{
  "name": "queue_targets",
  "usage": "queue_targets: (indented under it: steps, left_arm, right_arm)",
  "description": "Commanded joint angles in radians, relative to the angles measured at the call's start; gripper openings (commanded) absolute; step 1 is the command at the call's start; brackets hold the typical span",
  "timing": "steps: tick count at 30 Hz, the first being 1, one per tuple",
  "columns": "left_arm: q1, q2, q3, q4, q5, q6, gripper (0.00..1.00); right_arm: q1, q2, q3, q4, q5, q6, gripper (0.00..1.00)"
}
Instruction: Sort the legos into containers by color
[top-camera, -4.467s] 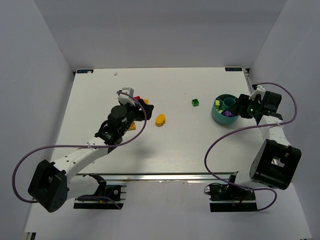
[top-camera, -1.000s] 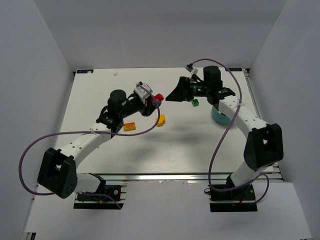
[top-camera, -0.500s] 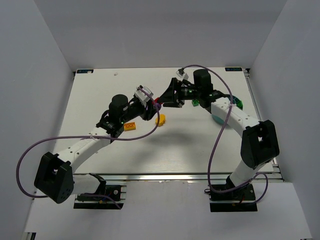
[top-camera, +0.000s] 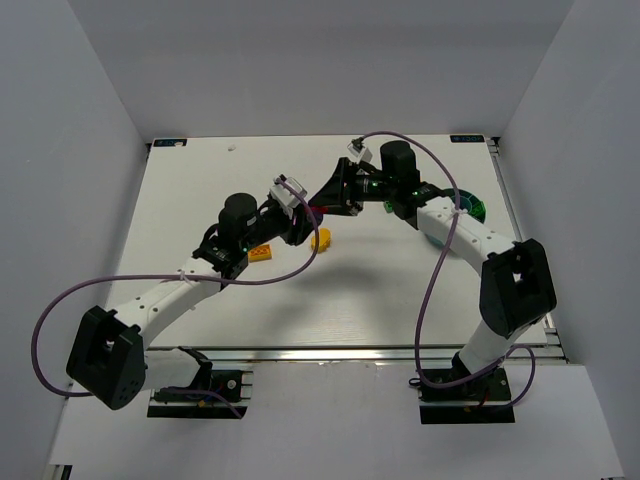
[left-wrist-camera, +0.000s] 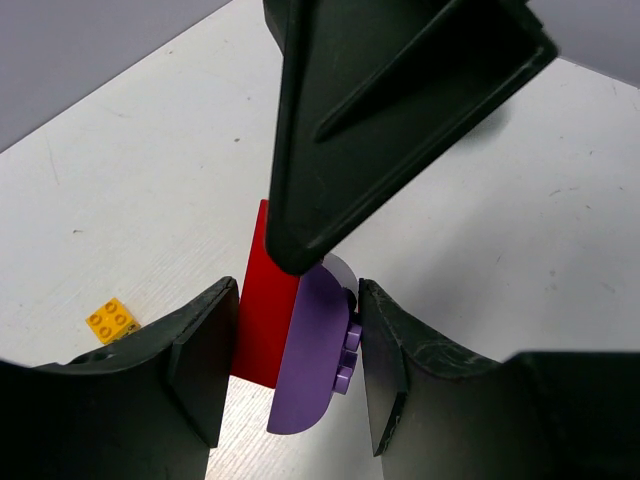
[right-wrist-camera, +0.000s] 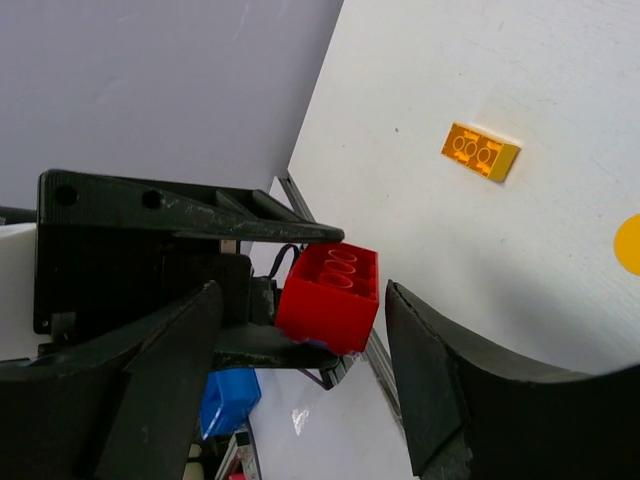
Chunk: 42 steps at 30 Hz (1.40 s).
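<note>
My left gripper (top-camera: 305, 213) is shut on a red brick (left-wrist-camera: 262, 300) stuck to a purple half-round piece (left-wrist-camera: 315, 350), held above the table. My right gripper (top-camera: 326, 200) is open, its fingers on either side of the same red brick (right-wrist-camera: 330, 295) with gaps showing. One of its fingers (left-wrist-camera: 390, 110) covers the brick's top in the left wrist view. The oval orange-yellow lego (top-camera: 321, 239) and an orange brick (top-camera: 260, 252) lie on the table below. A green brick (top-camera: 390, 205) peeks out behind the right arm. The teal bowl (top-camera: 470, 205) is mostly hidden by that arm.
The two arms meet over the middle of the white table (top-camera: 200, 180). The orange brick also shows in the right wrist view (right-wrist-camera: 480, 150) and the left wrist view (left-wrist-camera: 112, 320). Grey walls close off the left, far and right sides.
My right arm has swung from the bowl leftward to the left gripper. The left gripper has closed on the red and purple pieces and moved slightly right.
</note>
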Motion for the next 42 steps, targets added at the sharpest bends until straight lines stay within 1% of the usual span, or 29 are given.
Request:
queue_targets:
  steps: [1, 4, 5, 7, 10, 11, 13, 14, 15, 16, 17, 20, 22, 23, 25, 28, 30, 31, 32, 33, 34, 35, 36, 37, 38, 39, 40, 41, 42]
  left_arm:
    - [-0.008, -0.046, -0.012, 0.014, -0.009, -0.013, 0.05]
    - [-0.009, -0.048, -0.014, 0.010, -0.008, -0.010, 0.04]
    - [-0.009, -0.048, -0.012, 0.010, -0.009, -0.006, 0.05]
    - [-0.009, -0.046, -0.014, 0.011, -0.009, -0.005, 0.05]
    - [-0.009, -0.040, -0.011, 0.014, -0.009, -0.005, 0.05]
    - [-0.009, -0.039, -0.011, 0.016, -0.008, -0.005, 0.05]
    - [-0.009, -0.037, -0.009, 0.014, -0.006, -0.005, 0.05]
    - [-0.009, -0.037, -0.009, 0.014, -0.008, -0.009, 0.05]
    - [-0.009, -0.037, -0.009, 0.013, -0.008, -0.009, 0.08]
    - [-0.009, -0.039, -0.009, 0.011, -0.014, -0.013, 0.15]
    - [-0.009, -0.046, -0.009, 0.008, -0.023, -0.025, 0.40]
    - [-0.009, -0.080, -0.008, -0.013, -0.074, -0.057, 0.86]
    - [-0.009, -0.103, -0.011, -0.021, -0.103, -0.080, 0.97]
    - [-0.009, -0.117, -0.014, -0.023, -0.114, -0.116, 0.98]
    - [-0.007, -0.149, -0.012, -0.035, -0.149, -0.154, 0.98]
    - [-0.004, -0.160, 0.006, -0.081, -0.192, -0.260, 0.98]
    - [0.010, -0.157, 0.024, -0.113, -0.265, -0.382, 0.98]
    - [0.017, -0.145, 0.047, -0.165, -0.304, -0.438, 0.98]
    - [0.030, -0.132, 0.061, -0.194, -0.334, -0.553, 0.98]
    - [0.069, -0.117, 0.075, -0.213, -0.327, -0.605, 0.98]
    - [0.094, -0.081, 0.087, -0.207, -0.280, -0.648, 0.98]
    - [0.112, -0.060, 0.087, -0.189, -0.181, -0.744, 0.98]
    - [0.145, -0.039, 0.083, -0.158, -0.127, -0.798, 0.98]
    - [0.157, -0.016, 0.075, -0.062, -0.071, -0.846, 0.98]
    - [0.166, 0.033, 0.060, 0.000, -0.016, -0.945, 0.98]
    - [0.175, 0.058, 0.054, 0.064, 0.085, -0.994, 0.97]
    - [0.176, 0.082, 0.048, 0.217, 0.131, -1.033, 0.95]
    - [0.176, 0.126, 0.040, 0.297, 0.173, -1.106, 0.91]
    - [0.176, 0.142, 0.037, 0.360, 0.225, -1.137, 0.90]
  right_arm:
    - [-0.001, 0.017, 0.039, 0.044, 0.021, 0.011, 0.71]
    - [-0.001, 0.024, 0.042, 0.053, 0.024, 0.015, 0.65]
    - [-0.001, 0.027, 0.043, 0.055, 0.024, 0.015, 0.60]
    - [0.001, 0.032, 0.045, 0.048, 0.025, 0.018, 0.56]
    - [0.003, 0.034, 0.039, 0.047, 0.025, 0.017, 0.45]
    - [0.003, 0.034, 0.036, 0.047, 0.028, 0.012, 0.36]
    - [0.003, 0.031, 0.033, 0.048, 0.034, 0.003, 0.24]
    - [0.003, 0.027, 0.030, 0.053, 0.036, -0.005, 0.13]
    - [0.003, 0.024, 0.028, 0.056, 0.035, -0.011, 0.07]
    - [0.003, 0.023, 0.027, 0.061, 0.036, -0.018, 0.02]
    - [0.003, 0.021, 0.027, 0.064, 0.038, -0.026, 0.00]
    - [-0.008, 0.014, 0.030, 0.064, 0.048, -0.070, 0.00]
    - [-0.030, 0.009, 0.031, 0.062, 0.048, -0.110, 0.00]
    - [-0.039, 0.006, 0.028, 0.064, 0.039, -0.121, 0.00]
    - [-0.075, 0.004, 0.025, 0.068, 0.025, -0.150, 0.00]
    - [-0.135, 0.000, 0.019, 0.071, -0.007, -0.208, 0.00]
    - [-0.169, -0.008, 0.019, 0.070, -0.050, -0.260, 0.00]
    - [-0.204, -0.012, 0.014, 0.079, -0.076, -0.306, 0.00]
    - [-0.223, -0.015, 0.011, 0.093, -0.109, -0.330, 0.00]
    - [-0.240, -0.022, 0.008, 0.107, -0.196, -0.354, 0.00]
    - [-0.266, -0.025, 0.002, 0.123, -0.229, -0.371, 0.00]
    - [-0.277, -0.031, -0.007, 0.143, -0.261, -0.397, 0.00]
    - [-0.283, -0.051, -0.019, 0.168, -0.316, -0.409, 0.00]
    - [-0.289, -0.064, -0.036, 0.223, -0.337, -0.426, 0.00]
    - [-0.287, -0.080, -0.079, 0.263, -0.350, -0.437, 0.00]
    - [-0.289, -0.110, -0.100, 0.300, -0.369, -0.433, 0.00]
    - [-0.286, -0.121, -0.119, 0.341, -0.370, -0.417, 0.00]
    - [-0.286, -0.132, -0.149, 0.425, -0.369, -0.358, 0.00]
    - [-0.286, -0.143, -0.159, 0.467, -0.363, -0.321, 0.00]
